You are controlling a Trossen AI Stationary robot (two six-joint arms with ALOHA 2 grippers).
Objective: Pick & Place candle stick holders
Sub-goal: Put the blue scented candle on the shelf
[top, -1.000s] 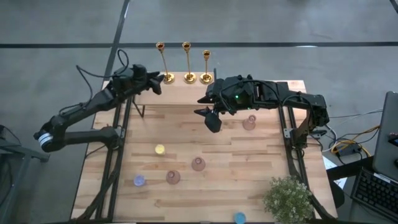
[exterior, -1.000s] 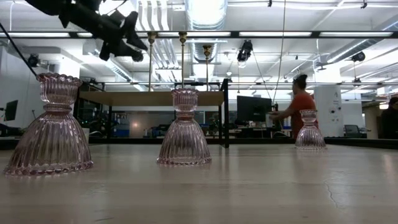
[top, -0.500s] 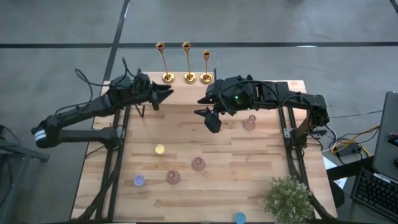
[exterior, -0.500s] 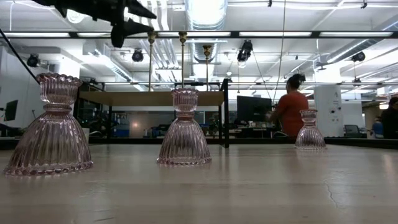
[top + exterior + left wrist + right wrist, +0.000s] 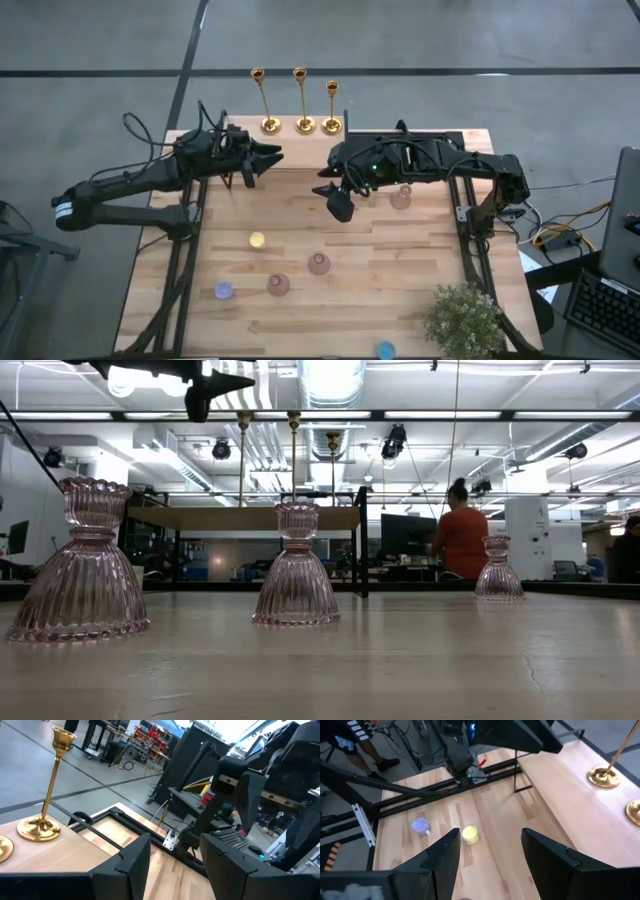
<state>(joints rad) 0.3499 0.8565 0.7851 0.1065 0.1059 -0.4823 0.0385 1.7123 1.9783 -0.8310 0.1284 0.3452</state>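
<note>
Hovering unclenched and empty just short of three shiny gold metal candle stick holders (image 5: 300, 100) lined along the light wooden table's (image 5: 400, 290) far edge, left gripper (image 5: 268, 158); best approached level, closing on one thin stem.

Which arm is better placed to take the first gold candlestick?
Probably the left. Its gripper is open, empty and just in front of the leftmost gold candlestick. The right gripper sits farther in over the table, pointing away from the row.
</note>
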